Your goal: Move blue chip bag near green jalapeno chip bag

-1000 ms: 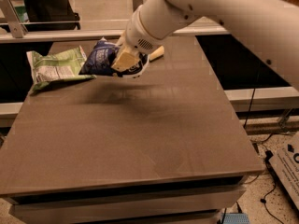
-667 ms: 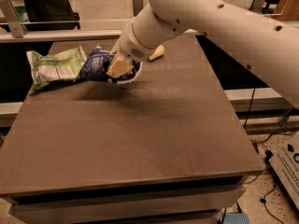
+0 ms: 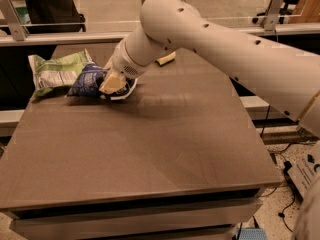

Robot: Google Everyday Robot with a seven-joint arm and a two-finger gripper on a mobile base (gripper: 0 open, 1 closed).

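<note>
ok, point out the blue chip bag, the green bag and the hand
blue chip bag (image 3: pixel 84 80): camera view, navy left half.
green jalapeno chip bag (image 3: pixel 56 73): camera view, white label panel.
hand (image 3: pixel 114 85): camera view, between fingertips, at blue bag's right end.

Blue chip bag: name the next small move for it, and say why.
Probably open the hand and let go. It grips the blue chip bag at the far left of the table, and the bag already lies against the green jalapeno chip bag, so no further carrying seems needed.

No text readable anywhere; tool (image 3: pixel 113 84) clamped on blue chip bag (image 3: pixel 85 80).
</note>
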